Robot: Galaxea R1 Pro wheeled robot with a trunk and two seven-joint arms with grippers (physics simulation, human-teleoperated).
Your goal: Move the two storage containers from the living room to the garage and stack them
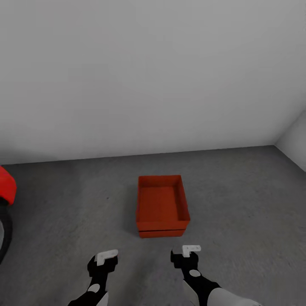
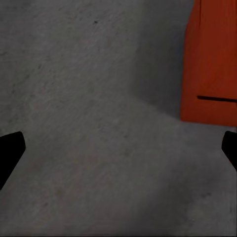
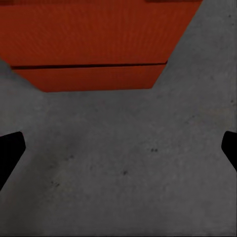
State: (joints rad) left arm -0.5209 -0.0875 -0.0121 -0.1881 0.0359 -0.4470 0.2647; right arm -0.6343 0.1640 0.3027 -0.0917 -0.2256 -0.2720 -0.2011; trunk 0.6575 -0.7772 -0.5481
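Left gripper and right gripper both low in the head view, spread wide, nothing between the fingers; wrist views confirm, dark fingertips at opposite edges with bare floor between. Garage: pale grey wall ahead, dark grey rough floor underfoot, edge of the red car and its tyre at the left arm's side. Two storage containers on the floor just ahead of the grippers, near the wall but apart from it, well apart from the car. Stacked: a dark seam across the near face marks the upper bin sitting down into the lower bin, only a narrow strip of the lower wall showing beneath. Walls flush, stack upright, no tilt seen. Upper bin open-topped and empty, floor of it plain orange-red; inside of lower bin hidden by the upper. Judged: stacking looks done, step in hand a release and retreat. To do well: keep both claws wide, draw arms straight back and clear of the near wall, no sideways sweep that could nudge the stack; check seating from the head view before rolling the base away.
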